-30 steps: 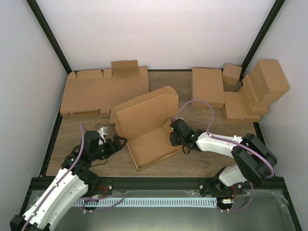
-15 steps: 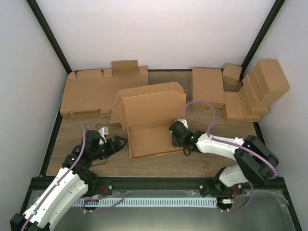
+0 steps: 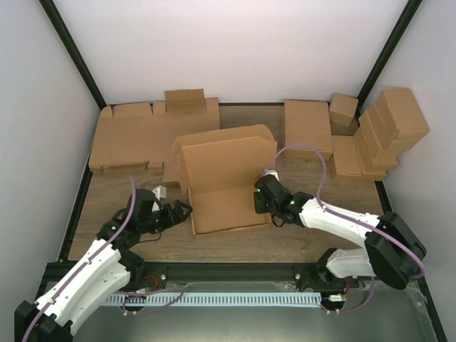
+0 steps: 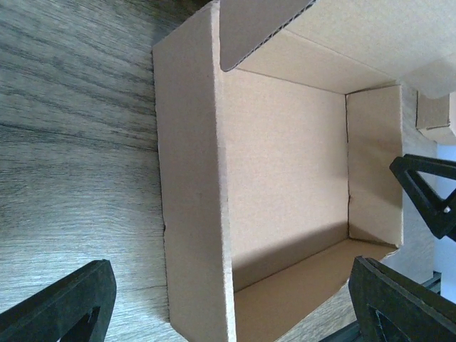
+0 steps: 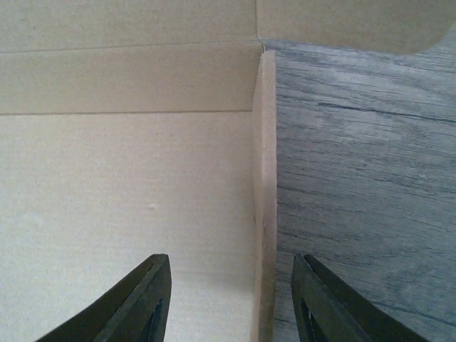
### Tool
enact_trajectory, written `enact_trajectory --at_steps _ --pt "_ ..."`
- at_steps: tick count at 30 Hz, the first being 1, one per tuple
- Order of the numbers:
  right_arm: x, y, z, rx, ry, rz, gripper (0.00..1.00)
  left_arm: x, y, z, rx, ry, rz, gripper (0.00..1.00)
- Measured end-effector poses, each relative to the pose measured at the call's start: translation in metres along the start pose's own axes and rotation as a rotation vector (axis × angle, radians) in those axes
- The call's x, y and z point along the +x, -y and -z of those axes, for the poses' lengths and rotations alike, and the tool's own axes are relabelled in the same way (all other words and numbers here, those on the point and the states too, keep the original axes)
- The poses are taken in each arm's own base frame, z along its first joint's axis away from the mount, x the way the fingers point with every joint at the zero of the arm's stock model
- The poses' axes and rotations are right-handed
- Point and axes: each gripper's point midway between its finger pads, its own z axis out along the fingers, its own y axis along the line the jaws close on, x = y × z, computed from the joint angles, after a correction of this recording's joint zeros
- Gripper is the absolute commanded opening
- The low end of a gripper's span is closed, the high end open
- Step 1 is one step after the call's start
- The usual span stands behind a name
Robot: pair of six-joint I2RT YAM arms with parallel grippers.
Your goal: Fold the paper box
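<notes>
The paper box (image 3: 224, 187) walls are raised, 12 o'clock lid unclosed; left end effector (image 3: 185, 209) spread empty, right end effector (image 3: 258, 202) apparently parted astride one wall.

The paper box (image 3: 226, 208) is plain brown corrugated cardboard, partly folded into a wide, shallow tray that is open on top. Its floor lies flat near the middle of the desk, a little toward the near edge and square to it. Low walls stand upright along its left and right sides. From its back edge the lid (image 3: 224, 164) rises steeply, its inner face turned toward the near edge, with a narrow flap with rounded corners along its top.
</notes>
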Motion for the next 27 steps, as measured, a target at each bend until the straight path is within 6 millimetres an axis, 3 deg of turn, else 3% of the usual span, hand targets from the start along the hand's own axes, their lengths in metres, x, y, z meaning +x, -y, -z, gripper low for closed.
enact_trajectory --at_steps 8,16,19,23,27 --pt "0.008 0.009 -0.019 0.098 -0.059 0.022 0.48 0.006 0.006 -0.009 -0.009 -0.025 -0.046 0.92" --pt "0.024 0.021 -0.041 0.196 -0.131 0.013 0.35 0.007 0.008 -0.017 -0.026 -0.026 -0.073 0.91" --pt "0.023 0.020 -0.042 0.198 -0.133 0.003 0.25 0.006 0.009 -0.017 -0.030 -0.017 -0.079 0.92" --pt "0.023 0.020 -0.043 0.191 -0.132 -0.019 0.04 0.005 0.008 -0.017 -0.033 -0.011 -0.083 0.92" --pt "0.024 0.020 -0.041 0.179 -0.121 -0.040 0.01 -0.001 0.014 -0.014 -0.035 0.011 -0.099 0.92"
